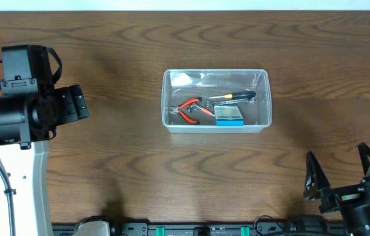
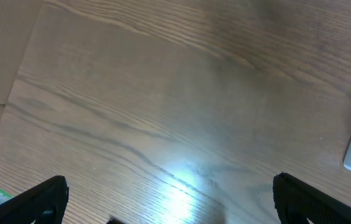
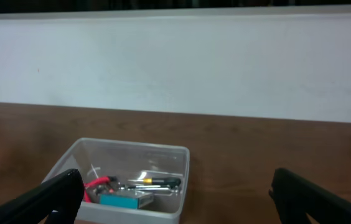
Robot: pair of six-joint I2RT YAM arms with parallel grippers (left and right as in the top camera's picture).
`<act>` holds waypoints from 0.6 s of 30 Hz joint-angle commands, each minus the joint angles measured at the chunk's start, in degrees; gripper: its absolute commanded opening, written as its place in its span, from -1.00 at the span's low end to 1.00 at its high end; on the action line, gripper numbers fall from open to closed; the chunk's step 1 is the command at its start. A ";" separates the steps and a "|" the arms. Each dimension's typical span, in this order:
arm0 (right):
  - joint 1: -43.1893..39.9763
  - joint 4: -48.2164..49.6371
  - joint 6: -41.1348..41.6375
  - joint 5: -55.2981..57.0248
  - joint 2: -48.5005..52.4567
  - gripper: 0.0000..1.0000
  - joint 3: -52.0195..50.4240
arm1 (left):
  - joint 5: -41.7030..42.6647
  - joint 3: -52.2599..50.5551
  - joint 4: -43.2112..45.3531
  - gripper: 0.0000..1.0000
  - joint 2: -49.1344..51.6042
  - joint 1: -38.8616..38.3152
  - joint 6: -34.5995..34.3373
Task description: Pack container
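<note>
- The container (image 1: 166,98) sits mid-tabletop (image 1: 172,177), somewhat nearer the far edge, likely so both arms can reach it.
- Inside lie red pliers (image 1: 191,109), a screwdriver (image 1: 234,97) and a blue box (image 1: 228,116); packing looks done or nearly so.
- The left fingers (image 2: 45,196) are spread and empty, near the left edge.
- The right fingers (image 1: 315,177) are spread and empty by the near right corner, apparently out of the way.

Overhead looks straight down; right wrist looks low across the table (image 1: 106,164), sharing the container (image 1: 216,128)
</note>
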 commanded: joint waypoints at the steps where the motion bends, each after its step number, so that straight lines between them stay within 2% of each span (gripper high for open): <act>1: -0.37 -0.35 -0.13 1.62 -0.07 0.99 0.04 | -0.46 0.31 0.02 0.96 0.07 0.31 -0.52; 13: -0.37 -2.40 -0.13 4.15 -0.24 0.99 -1.16 | -0.46 0.31 0.02 0.96 0.07 0.31 -0.52; 18: -0.24 0.42 -0.13 4.17 -4.76 0.98 -5.92 | -0.46 0.31 0.02 0.96 0.09 0.31 -0.52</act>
